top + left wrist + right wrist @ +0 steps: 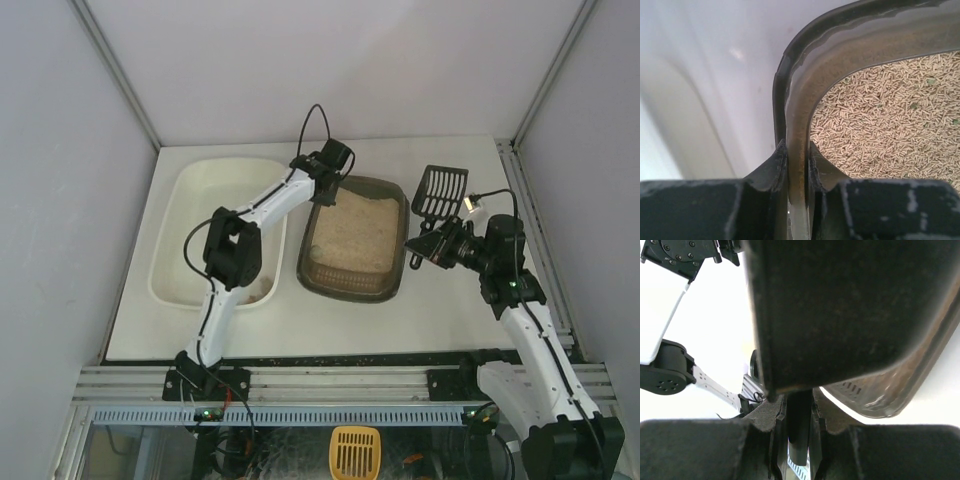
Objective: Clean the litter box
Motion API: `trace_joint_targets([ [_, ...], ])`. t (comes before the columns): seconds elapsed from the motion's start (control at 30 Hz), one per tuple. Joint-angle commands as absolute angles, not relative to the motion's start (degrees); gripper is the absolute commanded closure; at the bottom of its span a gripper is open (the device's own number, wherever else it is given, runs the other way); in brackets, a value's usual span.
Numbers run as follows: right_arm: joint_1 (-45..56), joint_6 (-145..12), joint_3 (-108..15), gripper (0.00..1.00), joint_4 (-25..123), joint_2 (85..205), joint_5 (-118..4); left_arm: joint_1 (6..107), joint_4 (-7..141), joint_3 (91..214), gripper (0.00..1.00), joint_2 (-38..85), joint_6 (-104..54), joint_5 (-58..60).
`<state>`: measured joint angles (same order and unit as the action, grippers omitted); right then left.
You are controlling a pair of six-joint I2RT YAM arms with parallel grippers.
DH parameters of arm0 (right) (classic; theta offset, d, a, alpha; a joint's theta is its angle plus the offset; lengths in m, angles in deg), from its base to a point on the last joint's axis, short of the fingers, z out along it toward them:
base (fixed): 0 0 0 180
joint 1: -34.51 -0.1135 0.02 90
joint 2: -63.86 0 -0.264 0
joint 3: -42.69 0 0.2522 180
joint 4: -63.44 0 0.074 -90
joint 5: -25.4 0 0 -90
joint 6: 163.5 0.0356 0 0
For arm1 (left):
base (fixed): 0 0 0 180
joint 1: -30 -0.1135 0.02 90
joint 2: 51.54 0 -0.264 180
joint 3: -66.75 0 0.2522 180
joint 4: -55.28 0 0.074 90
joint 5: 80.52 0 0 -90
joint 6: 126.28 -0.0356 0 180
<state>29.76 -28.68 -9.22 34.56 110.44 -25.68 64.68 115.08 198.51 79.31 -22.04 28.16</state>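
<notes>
The litter box [352, 292] is set on the worktop [450, 320], approx. centre, its long side running front to back. It lies just beside the white tray [170, 230] on its left; whether the two touch cannot be told. It is filled w/ beige pellet litter [350, 235], spread fairly level. In the L wrist view a few greenish pellets [930, 80] are seen among the beige ones.

The L gripper [320, 188] is reached over the white tray to the box's far-left corner. In the L wrist view its jaws are seen closed narrow on the box rim [795, 100], one finger [772, 162] outside the wall and the other on the litter side. The rim is pinched between them at the L gripper [796, 150] tips. The white tray wall [715, 100] is seen beyond the rim.

The R gripper [425, 247] is held just off the box's right side, near the middle of that side. A black slotted scoop [440, 190] is gripped by its handle, the head pointed toward the back of the worktop, outside the box. In the R wrist view the R gripper [799, 400] jaws are closed narrow on the dark handle, and most of the frame is filled by the scoop [850, 310]. The L arm is visible at upper left.

A yellow slotted item [355, 452] lies below the worktop's front edge.
</notes>
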Motion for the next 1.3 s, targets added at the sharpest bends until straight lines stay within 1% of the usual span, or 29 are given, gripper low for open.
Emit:
trace_joint_targets([
  [0.0,32.0,-29.5,-9.4,1.0,35.7,108.7,-24.5,65.8,112.7,212.8,0.98,81.5,-34.8,15.6],
  [0.07,32.7,-29.4,-9.4,1.0,34.4,108.0,-25.0,65.8,110.9,214.2,1.0,82.2,-39.9,8.9],
  [0.23,33.7,-29.4,-9.4,1.0,28.1,105.6,-25.4,66.4,104.8,214.1,1.0,82.7,-50.6,-3.4],
  [0.37,33.9,-28.0,-9.4,1.0,21.1,101.5,-24.6,67.7,104.3,213.8,1.0,83.1,-60.4,-12.2],
  [0.47,34.0,-26.7,-9.5,1.0,15.1,97.1,-22.8,69.1,104.1,212.3,1.0,82.8,-66.7,-16.6],
  [0.57,34.0,-25.2,-9.8,1.0,8.9,93.8,-19.8,70.6,102.9,211.5,1.0,82.7,-70.6,-18.5],
  [0.67,34.0,-24.1,-10.7,1.0,2.1,91.9,-18.3,72.3,100.9,212.0,1.0,83.4,-71.2,-17.1],
  [0.73,33.8,-22.7,-10.8,1.0,-1.3,90.9,-17.5,73.6,100.4,212.8,0.98,83.9,-71.3,-15.3],
  [0.77,33.5,-21.8,-10.8,1.0,-2.4,90.5,-17.1,74.2,100.1,213.0,0.92,84.1,-71.3,-14.4],
  [0.8,33.0,-20.5,-10.7,1.0,-3.2,90.1,-16.8,74.7,99.6,212.8,0.82,83.9,-71.0,-13.2],
  [0.87,31.8,-16.7,-10.8,1.0,-2.9,89.6,-15.3,75.3,98.6,212.2,0.59,83.2,-70.4,-11.7],
  [0.9,30.9,-13.2,-11.0,1.0,-2.3,89.6,-14.8,75.3,97.6,211.7,0.36,82.5,-69.3,-10.7],
  [0.93,29.8,-10.9,-11.4,1.0,-1.7,89.9,-15.0,75.4,96.8,211.3,0.08,81.6,-67.9,-9.6],
  [0.97,28.3,-8.8,-12.2,1.0,-1.2,90.3,-15.9,75.4,96.3,211.3,0.01,80.6,-66.7,-8.3],
  [1.1,20.1,-1.3,-14.8,1.0,2.4,93.1,-21.8,74.2,95.4,210.6,0.0,75.5,-60.7,-3.6],
  [1.17,12.7,2.1,-15.8,1.0,4.3,96.5,-24.9,72.6,95.4,209.8,0.0,72.7,-55.7,-2.0],
  [1.27,2.7,6.0,-17.3,1.0,6.0,104.0,-29.8,68.1,95.7,207.3,0.0,69.2,-45.7,-3.0],
])
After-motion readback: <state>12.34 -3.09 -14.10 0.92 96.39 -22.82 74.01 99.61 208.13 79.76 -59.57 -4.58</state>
